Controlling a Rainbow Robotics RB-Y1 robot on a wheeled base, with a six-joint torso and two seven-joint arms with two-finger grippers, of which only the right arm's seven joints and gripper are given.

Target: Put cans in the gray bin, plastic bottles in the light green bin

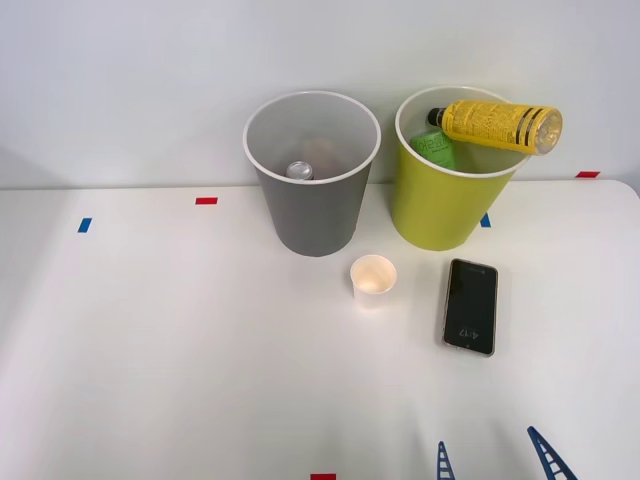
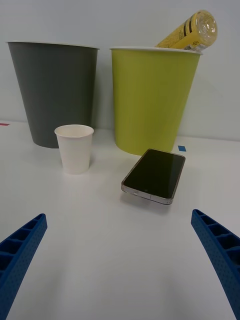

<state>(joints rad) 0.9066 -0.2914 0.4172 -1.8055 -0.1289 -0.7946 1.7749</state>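
Since the yellow-label plastic bottle (image 1: 497, 125) lies across the light green bin's (image 1: 440, 210) rim, not dropped in, regrip mid-body: likely light, smooth, squashy. Right gripper (image 2: 120, 260) wide open, empty, low over table. Count: one can (image 1: 299, 170) in gray bin (image 1: 310, 215), one bottle, two bins, one paper cup (image 1: 373, 279), one smartphone (image 1: 470, 305).

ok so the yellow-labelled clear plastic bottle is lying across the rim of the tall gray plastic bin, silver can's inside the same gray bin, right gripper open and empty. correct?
Not quite. The yellow-labelled clear plastic bottle lies across the rim of the tall yellow-green plastic bin, not the tall gray plastic bin; the front view shows it. The rest holds: the silver can is inside the gray bin, and the right gripper is open and empty.
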